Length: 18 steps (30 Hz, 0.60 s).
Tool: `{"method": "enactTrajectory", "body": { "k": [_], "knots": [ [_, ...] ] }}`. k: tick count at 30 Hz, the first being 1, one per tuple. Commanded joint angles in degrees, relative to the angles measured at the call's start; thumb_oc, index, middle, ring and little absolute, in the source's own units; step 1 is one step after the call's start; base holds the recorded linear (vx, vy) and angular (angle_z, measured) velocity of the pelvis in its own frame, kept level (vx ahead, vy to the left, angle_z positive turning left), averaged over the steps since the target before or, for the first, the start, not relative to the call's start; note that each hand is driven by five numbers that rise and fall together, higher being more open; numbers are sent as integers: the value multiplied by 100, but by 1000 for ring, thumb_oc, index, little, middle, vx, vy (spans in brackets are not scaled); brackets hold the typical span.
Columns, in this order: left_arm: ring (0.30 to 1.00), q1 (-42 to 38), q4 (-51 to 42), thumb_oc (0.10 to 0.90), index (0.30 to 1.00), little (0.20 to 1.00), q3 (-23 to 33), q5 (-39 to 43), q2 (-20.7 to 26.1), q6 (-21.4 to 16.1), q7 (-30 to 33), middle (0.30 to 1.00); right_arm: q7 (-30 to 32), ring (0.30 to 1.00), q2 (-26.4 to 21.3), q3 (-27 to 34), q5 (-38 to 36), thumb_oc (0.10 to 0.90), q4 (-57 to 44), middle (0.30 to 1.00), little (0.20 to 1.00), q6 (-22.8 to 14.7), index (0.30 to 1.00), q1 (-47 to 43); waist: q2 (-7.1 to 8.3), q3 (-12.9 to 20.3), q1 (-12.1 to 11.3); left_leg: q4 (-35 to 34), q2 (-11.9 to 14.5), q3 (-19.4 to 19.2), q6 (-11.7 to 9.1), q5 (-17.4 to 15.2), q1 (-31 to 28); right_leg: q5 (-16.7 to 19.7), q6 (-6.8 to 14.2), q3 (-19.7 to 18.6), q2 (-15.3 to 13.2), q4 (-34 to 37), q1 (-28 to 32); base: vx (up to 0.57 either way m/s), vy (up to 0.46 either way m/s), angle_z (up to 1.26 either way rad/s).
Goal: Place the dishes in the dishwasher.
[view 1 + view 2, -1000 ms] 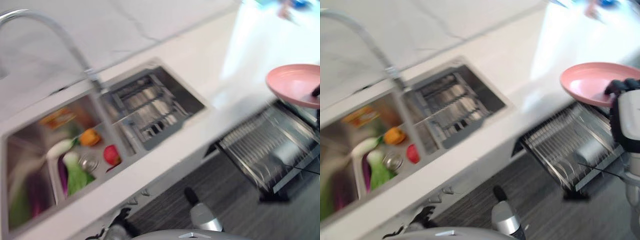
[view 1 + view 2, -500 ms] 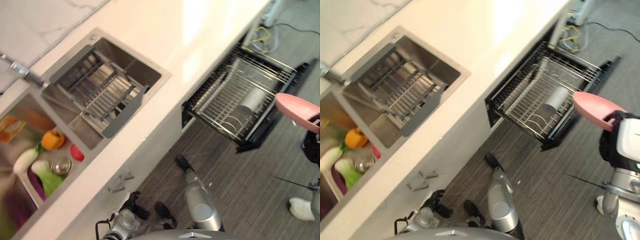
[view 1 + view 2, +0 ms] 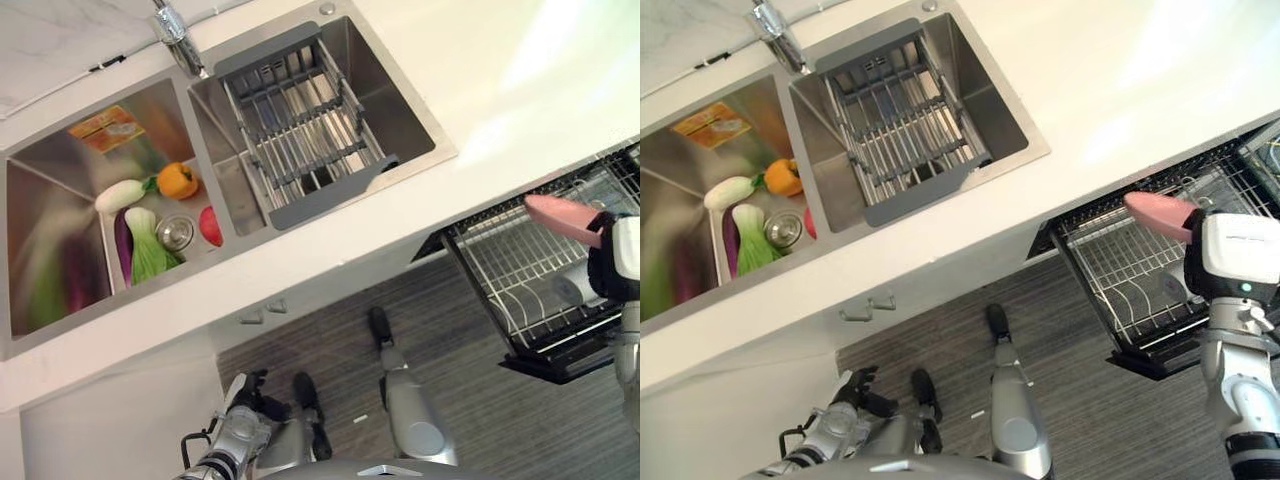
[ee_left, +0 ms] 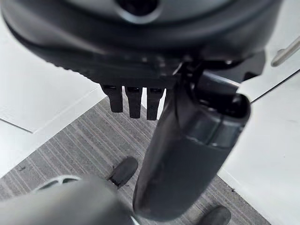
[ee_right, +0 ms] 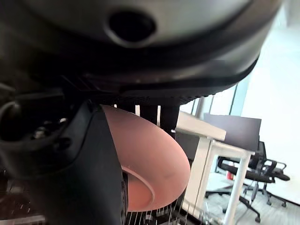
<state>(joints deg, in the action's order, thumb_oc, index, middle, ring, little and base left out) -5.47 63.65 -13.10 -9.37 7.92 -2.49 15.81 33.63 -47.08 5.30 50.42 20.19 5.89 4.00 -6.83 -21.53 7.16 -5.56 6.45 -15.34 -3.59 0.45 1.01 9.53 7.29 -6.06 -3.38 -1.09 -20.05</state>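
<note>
- The pink plate (image 5: 150, 164) is pinched in the right hand (image 5: 79, 178): thumb across one face, fingers (image 5: 149, 112) coming down behind the other, so the hand is clamped on its edge.
- From the head views the plate sits tilted, almost edge-on, up above the pulled-out dishwasher rack (image 3: 520, 285), not touching the wires.
- Plate itself: plain, smooth, salmon-pink all over, shallow with a raised rim and a ring on its base. Looks clean from what I can see.
- The rack is a chrome wire basket sticking out from under the white counter (image 3: 480, 60), with a pale cup-like thing (image 3: 572, 288) lying in it just below the plate.
- Left hand (image 4: 136, 101) is down low by the grey striped floor (image 3: 940, 345), fingers hanging straight and relaxed, nothing in it.
- Over on the left, the double sink (image 3: 60, 180) has vegetables in one basin, including an orange pepper (image 3: 178, 181), and a grey drain basket (image 3: 300, 125) in the other, next to the tap (image 3: 172, 28).
</note>
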Motion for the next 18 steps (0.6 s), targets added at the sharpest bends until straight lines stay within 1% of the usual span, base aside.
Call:
{"method": "enactTrajectory", "body": {
  "k": [1, 2, 5, 6, 7, 8, 9, 10, 13, 16, 18],
  "knots": [
    [900, 20, 300, 800, 900, 900, 94, -70, 304, -31, 33, 900, 143, 300, -315, 81, -170, 400, -231, 300, 300, 68, 300, -452, 345, 92, 64, 389, -191, 196, -154, -72, 80, -335, 332, -266, -614, 300, 846, -15, -2, 38],
    [900, 29, 279, 800, 900, 900, 2, -42, 282, -53, 8, 900, 13, 300, -402, -240, -172, 400, 98, 300, 300, 61, 300, -710, 282, 83, -23, 373, -190, 201, -165, -57, 88, -330, 338, -233, -631, 322, 849, -7, -2, 12],
    [900, 32, 239, 800, 900, 900, -82, 0, 265, -87, -6, 900, -150, 300, -512, -884, -140, 400, 738, 300, 300, 65, 300, -1204, 223, 75, -82, 354, -178, 182, -186, -37, 70, -327, 344, -184, -640, 351, 879, 6, -12, -21],
    [900, 17, 211, 800, 900, 900, -156, 39, 266, -100, -15, 900, -332, 300, -514, -1189, -158, 400, 1113, 300, 300, 43, 300, -1355, 191, 86, -144, 349, -169, 205, -202, -16, 67, -340, 335, -146, -646, 360, 908, 0, 0, 0],
    [900, 20, 209, 800, 900, 900, -136, 40, 265, -100, -16, 900, -315, 300, -512, -1244, -168, 400, 1159, 300, 300, 36, 300, -1415, 193, 81, -120, 348, -168, 209, -203, -16, 66, -340, 334, -141, -645, 361, 912, 16, -23, 10],
    [900, 22, 200, 800, 900, 900, -138, 49, 269, -94, -33, 900, -458, 300, -543, -1306, -154, 400, 1091, 300, 300, 16, 300, -1458, 184, 85, -134, 337, -159, 227, -213, -6, 59, -355, 329, -104, -656, 364, 936, 17, -19, 13],
    [900, 26, 197, 800, 900, 900, -132, 58, 261, -87, -23, 900, -477, 573, -525, -1297, -185, 582, 1084, 573, 573, 9, 573, -1449, 173, 87, -135, 330, -154, 251, -215, -2, 49, -369, 324, -75, -663, 366, 965, 27, -25, 12],
    [900, 26, 203, 800, 900, 900, -130, 66, 259, -82, -12, 900, -466, 900, -504, -1258, -218, 800, 1074, 900, 900, 20, 900, -1418, 162, 97, -138, 314, -146, 265, -219, 0, 29, -385, 324, -47, -669, 378, 1001, 19, -15, 8],
    [900, 45, 219, 800, 900, 900, -111, 52, 259, -68, -11, 900, -481, 900, -486, -1147, -308, 800, 961, 900, 900, 9, 900, -1369, 149, 132, -147, 291, -141, 297, -223, 1, -20, -406, 317, -6, -674, 396, 1075, 35, -18, 12],
    [900, 81, 227, 800, 900, 900, -84, -10, 270, -43, -47, 900, -465, 900, -491, -886, -505, 800, 739, 900, 900, -65, 900, -1176, 174, 210, -142, 280, -107, 322, -233, -10, -98, -460, 301, 65, -673, 417, 1217, 44, -20, 17],
    [900, 110, 235, 800, 900, 900, -70, -59, 293, -24, -110, 900, -587, 900, -531, -725, -680, 800, 616, 900, 900, -126, 900, -1040, 199, 262, -141, 270, -83, 325, -241, -26, -166, -489, 290, 100, -659, 436, 1292, 33, -14, 8]
  ]
}}
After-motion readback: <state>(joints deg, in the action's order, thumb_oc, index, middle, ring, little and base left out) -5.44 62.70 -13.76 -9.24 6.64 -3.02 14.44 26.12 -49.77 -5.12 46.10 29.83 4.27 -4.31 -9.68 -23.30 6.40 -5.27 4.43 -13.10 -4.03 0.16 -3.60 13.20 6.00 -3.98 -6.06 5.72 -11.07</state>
